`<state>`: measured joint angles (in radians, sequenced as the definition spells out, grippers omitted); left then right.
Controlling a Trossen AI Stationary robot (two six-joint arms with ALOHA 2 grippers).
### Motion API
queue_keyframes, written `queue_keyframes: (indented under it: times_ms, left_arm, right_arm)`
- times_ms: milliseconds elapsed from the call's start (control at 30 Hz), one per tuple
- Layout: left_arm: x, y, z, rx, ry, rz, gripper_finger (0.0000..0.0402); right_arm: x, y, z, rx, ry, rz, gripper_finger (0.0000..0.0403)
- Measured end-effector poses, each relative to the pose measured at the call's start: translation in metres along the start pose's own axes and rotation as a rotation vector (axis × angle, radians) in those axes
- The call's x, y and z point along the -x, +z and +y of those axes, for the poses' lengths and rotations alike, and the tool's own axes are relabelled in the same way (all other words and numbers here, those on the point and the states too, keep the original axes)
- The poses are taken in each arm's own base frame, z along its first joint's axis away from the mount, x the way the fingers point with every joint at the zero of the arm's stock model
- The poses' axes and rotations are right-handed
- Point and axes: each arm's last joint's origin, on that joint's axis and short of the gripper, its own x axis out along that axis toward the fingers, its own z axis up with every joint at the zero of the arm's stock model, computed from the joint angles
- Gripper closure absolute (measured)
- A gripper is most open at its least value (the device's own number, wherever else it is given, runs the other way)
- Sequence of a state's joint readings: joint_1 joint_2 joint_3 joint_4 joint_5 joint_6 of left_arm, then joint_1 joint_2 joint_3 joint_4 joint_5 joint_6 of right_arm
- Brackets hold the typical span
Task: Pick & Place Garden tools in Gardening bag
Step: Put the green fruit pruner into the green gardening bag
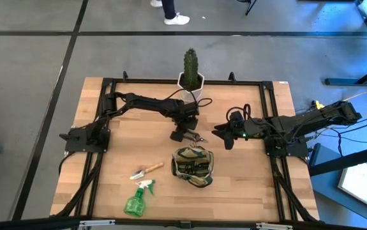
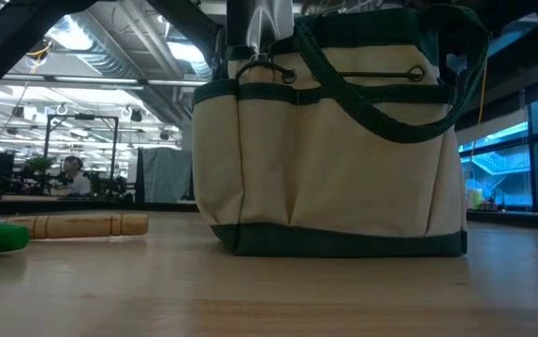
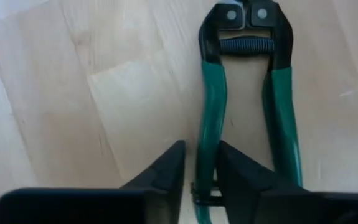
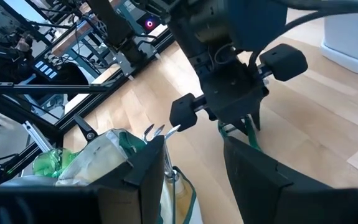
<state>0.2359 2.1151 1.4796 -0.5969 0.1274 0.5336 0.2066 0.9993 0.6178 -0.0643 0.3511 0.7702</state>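
Left gripper [image 3: 198, 171] pinching one green shears [image 3: 246, 106] handle, seen best in left wrist view, right gripper [image 1: 224, 135] parted, empty, low view's bag [image 2: 334, 140] hiding both.

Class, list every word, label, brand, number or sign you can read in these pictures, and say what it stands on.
None can be read.
The gardening bag, pruning shears, spray bottle and white cactus pot show no lettering.
The lit panel in the room behind, seen in the right wrist view, is too blurred to read.
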Motion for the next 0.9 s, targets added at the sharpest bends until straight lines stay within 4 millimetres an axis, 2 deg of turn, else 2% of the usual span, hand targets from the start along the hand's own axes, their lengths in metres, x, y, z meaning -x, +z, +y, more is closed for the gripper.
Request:
queue_keyframes:
  times_ms: [133,233,433,667,900]
  left_arm:
    - [-0.003,-0.003,-0.001,0.030,-0.030,0.023,0.0379]
    - [-0.003,-0.003,0.000,0.083,-0.033,0.021,0.0381]
    - [0.010,-0.011,0.009,0.184,-0.027,0.032,0.0381]
    - [0.039,-0.014,0.023,0.274,-0.032,-0.059,0.0381]
    - [0.081,-0.015,0.032,0.360,-0.026,-0.178,0.0381]
  right_arm:
    - [0.000,0.000,0.000,-0.001,-0.002,-0.001,0.0235]
    - [0.000,0.000,0.000,-0.001,-0.001,0.000,0.0236]
    - [0.000,0.000,0.000,-0.001,0.000,0.001,0.0236]
    - [0.000,0.000,0.000,-0.002,0.001,0.001,0.0236]
    - [0.000,0.001,0.000,-0.003,0.003,-0.002,0.0236]
